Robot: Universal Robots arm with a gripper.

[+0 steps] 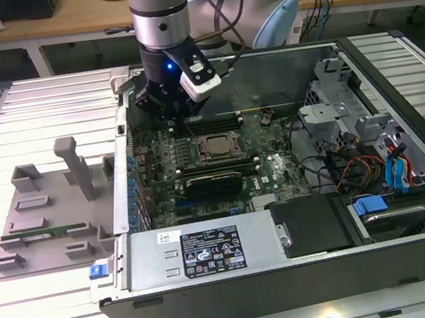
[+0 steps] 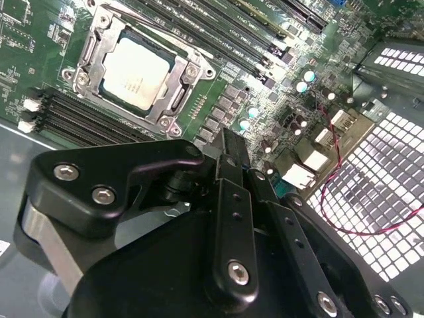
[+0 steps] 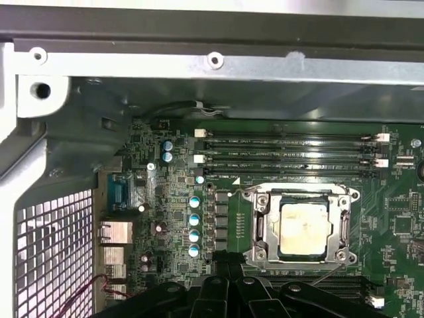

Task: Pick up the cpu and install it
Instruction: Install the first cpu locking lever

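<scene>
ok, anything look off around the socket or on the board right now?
Nothing stands out. The square silvery-grey cpu sits flat and square inside the metal socket frame on the green motherboard, showing in both wrist views. The black gripper hangs above the board beside the socket, holding nothing. No debris or damage shows.

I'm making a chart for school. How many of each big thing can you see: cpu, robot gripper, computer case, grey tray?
cpu: 1
gripper: 1
computer case: 1
grey tray: 1
Total: 4
</scene>
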